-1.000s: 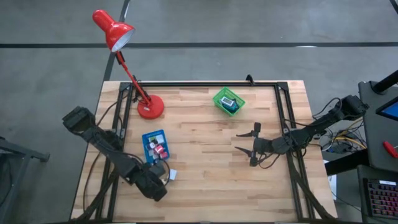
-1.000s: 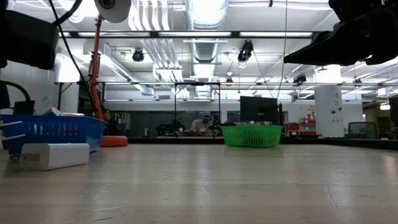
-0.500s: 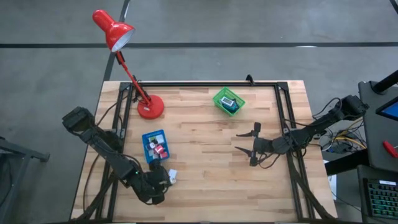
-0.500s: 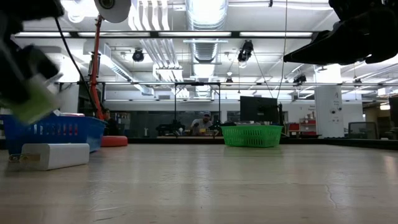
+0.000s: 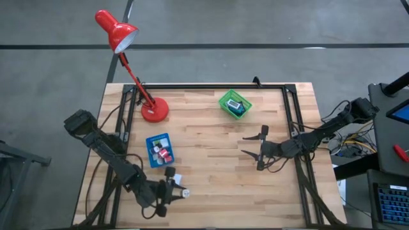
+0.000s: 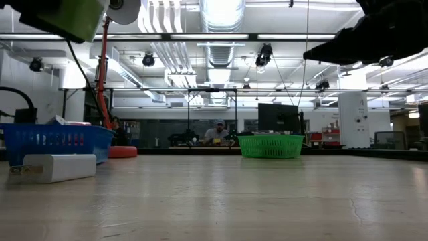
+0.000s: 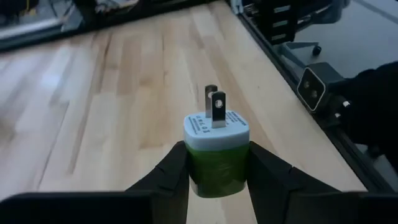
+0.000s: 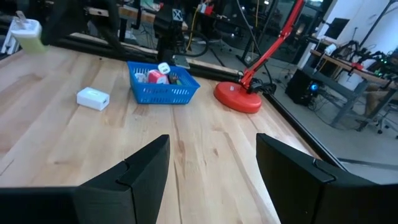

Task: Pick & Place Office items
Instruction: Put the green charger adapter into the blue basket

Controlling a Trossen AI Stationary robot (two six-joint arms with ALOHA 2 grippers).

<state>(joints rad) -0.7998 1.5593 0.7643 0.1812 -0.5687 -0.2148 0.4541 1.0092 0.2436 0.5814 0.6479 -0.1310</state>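
My left gripper (image 7: 214,168) has risen off the table, clamped shut on the green charger (image 7: 216,152), so the pick is done. White-faced and twin-pronged, it sits upright between my fingers. A white block (image 5: 177,179) lies just behind. My right gripper (image 5: 251,154) waits half open, empty.

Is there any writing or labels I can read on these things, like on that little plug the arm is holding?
Green-and-white plug adapter, held in the left gripper: small print rings its white face, too blurred to read.
White block on the table: no marking shows.
Blue tray, green basket, red lamp: no readable text.
So nothing legible anywhere.
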